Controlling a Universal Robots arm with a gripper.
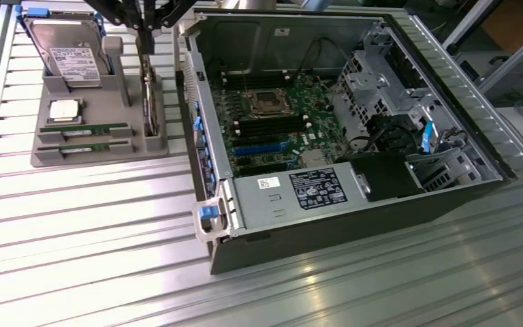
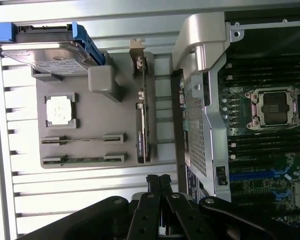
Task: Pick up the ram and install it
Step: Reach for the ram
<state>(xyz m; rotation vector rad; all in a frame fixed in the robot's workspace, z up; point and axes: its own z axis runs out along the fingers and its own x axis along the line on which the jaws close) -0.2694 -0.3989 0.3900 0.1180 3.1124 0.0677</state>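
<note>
Two rams lie side by side in the slots of a grey tray [image 1: 98, 160]: ram [image 1: 86, 126] and ram [image 1: 86, 145], long green sticks, seen again as ram [image 2: 82, 139] and ram [image 2: 85, 159] in the wrist view. My gripper [image 1: 144, 30] hangs high above the tray's edge that faces the computer case, over an upright card [image 1: 152, 102]. In the wrist view the gripper [image 2: 159, 179] has its black fingers [image 2: 152, 187] pressed together with nothing between them. It is apart from both rams.
The tray also carries a silver hard drive [image 1: 73, 58] in a blue frame and a square processor chip [image 1: 65, 110]. The open computer case [image 1: 216, 204] lies at the exterior view's right, with black memory slots [image 1: 266, 126] on its motherboard. Slatted metal table [image 1: 80, 225] all around.
</note>
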